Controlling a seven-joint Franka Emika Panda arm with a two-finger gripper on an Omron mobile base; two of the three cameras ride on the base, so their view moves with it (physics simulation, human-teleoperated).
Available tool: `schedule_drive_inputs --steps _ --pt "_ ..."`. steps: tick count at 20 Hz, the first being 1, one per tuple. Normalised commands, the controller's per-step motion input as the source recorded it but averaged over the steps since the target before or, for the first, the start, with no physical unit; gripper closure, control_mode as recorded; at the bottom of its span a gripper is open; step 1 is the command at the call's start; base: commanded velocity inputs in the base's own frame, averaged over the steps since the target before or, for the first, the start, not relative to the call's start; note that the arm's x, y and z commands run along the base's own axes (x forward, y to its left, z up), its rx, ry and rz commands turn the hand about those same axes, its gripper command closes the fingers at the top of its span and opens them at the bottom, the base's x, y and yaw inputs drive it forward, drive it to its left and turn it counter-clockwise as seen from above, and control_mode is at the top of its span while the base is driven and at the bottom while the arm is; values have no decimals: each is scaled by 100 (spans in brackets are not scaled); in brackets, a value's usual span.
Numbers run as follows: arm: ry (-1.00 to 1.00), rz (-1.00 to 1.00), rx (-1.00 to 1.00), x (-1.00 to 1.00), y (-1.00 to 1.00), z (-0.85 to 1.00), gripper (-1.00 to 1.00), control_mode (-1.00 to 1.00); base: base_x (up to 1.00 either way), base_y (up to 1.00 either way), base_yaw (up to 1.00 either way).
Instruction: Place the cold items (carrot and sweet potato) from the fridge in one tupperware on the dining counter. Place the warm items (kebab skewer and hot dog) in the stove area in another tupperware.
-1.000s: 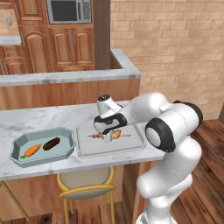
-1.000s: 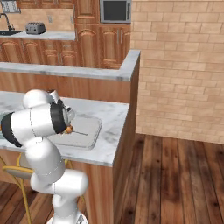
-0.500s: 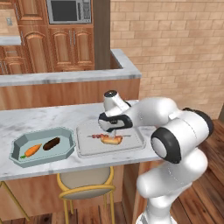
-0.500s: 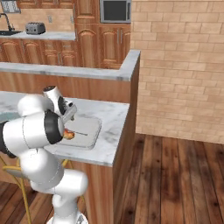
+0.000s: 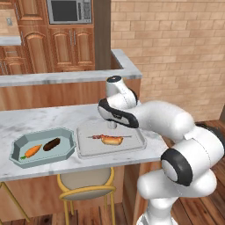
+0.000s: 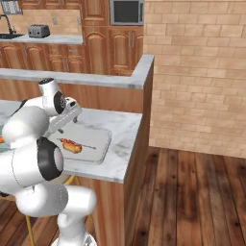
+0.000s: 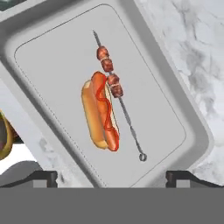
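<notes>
Marble counter (image 5: 52, 118), white with grey veining, running left to right. Behind it a raised ledge (image 5: 66, 78) with the same marble top and a wood face below.

2 stools at the counter edge, one only partly in view at the left: tan round seats, yellow metal frames.

Back wall: wood cabinets (image 5: 70, 44) with a microwave (image 5: 69, 11) set in at the top. In the right base view, a toaster (image 6: 38, 31) on the far worktop, and a dark tap (image 6: 6, 23) near it at the left edge.

Brick wall (image 6: 192, 72) on the right side. Wood plank floor (image 6: 192, 192) below it.
</notes>
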Motion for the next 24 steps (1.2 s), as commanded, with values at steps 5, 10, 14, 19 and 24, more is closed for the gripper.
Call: schedule_drive_inputs --steps 5,10,14,19,24 --pt "-12 -36 13 -70 0 40 -100 -100 0 0 0" --pt "-17 -37 15 -67 -9 18 -100 -100 0 0 0" --pt "-13 -35 19 -61 -10 18 -100 -100 0 0 0" --pt "-1 -20 19 -56 -18 38 -100 -100 0 0 0" --pt "-2 -8 19 -61 -34 37 -100 -100 0 0 0"
